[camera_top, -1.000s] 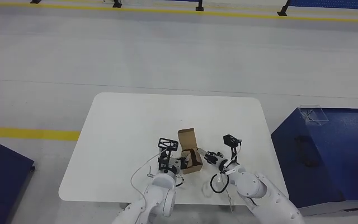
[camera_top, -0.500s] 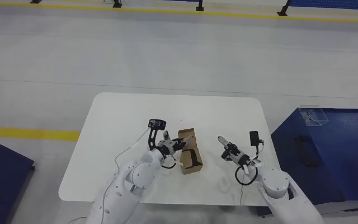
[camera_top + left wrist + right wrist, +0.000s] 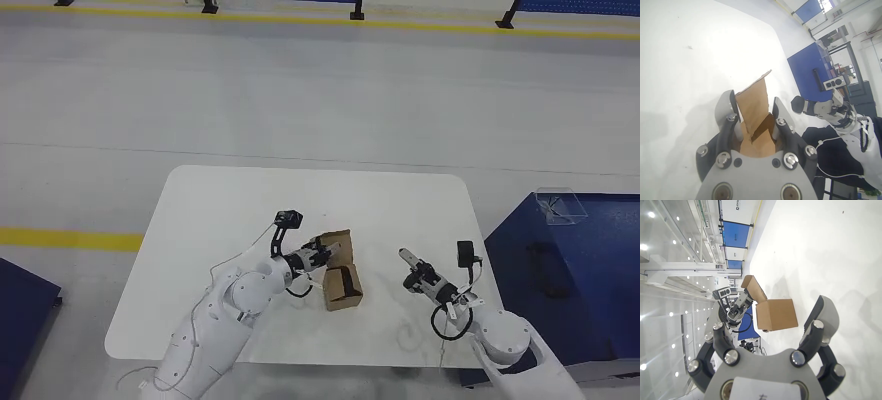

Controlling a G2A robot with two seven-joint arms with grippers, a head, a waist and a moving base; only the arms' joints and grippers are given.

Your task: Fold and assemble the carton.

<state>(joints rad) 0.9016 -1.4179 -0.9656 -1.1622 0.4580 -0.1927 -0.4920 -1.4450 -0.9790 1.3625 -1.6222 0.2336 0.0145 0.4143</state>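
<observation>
Straddling the lid flap (image 3: 753,94), left gripper (image 3: 314,250) sits part-open, apparently unclamped; right gripper (image 3: 407,260) (wide open, empty) has withdrawn from the carton (image 3: 776,315): lid closure is next.

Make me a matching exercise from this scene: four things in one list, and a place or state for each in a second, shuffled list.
Things:
1. carton
2. left gripper
3. right gripper
4. blue cabinet

Places or states:
A. open, empty, apart from the carton
B. beside the table, not on it
C. standing on the table, one flap raised
D. fingers on either side of the raised flap

Pairs: 1-C, 2-D, 3-A, 4-B
</observation>
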